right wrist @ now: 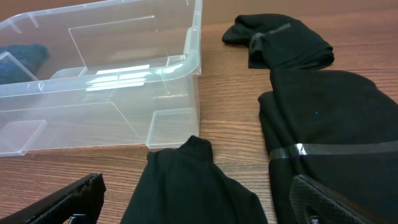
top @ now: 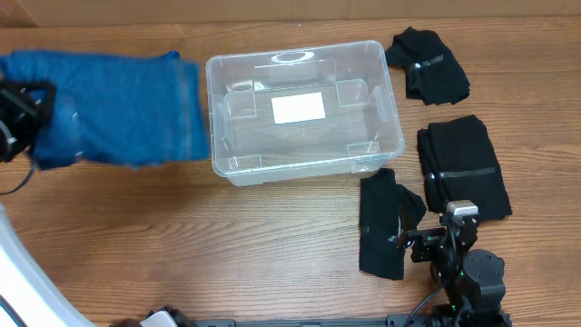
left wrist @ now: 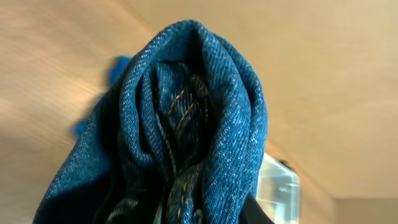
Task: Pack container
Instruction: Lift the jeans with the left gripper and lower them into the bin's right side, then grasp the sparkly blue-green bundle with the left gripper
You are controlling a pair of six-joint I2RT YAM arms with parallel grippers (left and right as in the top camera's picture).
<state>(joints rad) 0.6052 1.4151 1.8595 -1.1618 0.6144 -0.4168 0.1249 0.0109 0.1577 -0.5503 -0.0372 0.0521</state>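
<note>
The container (top: pixel 300 141) stands empty in the middle of the table, so nothing is packed yet: the blue jeans (top: pixel 118 109) reach to just beside its left wall, and three black garments (top: pixel 463 168) wait on its right. The left gripper (top: pixel 23 107), at the jeans' left end and well apart from the container, seems clamped on bunched denim, though its fingers are hidden. The right gripper (right wrist: pixel 199 202) hovers with jaws wide over the nearest black garment (right wrist: pixel 186 186), the container just beyond, to the left.
</note>
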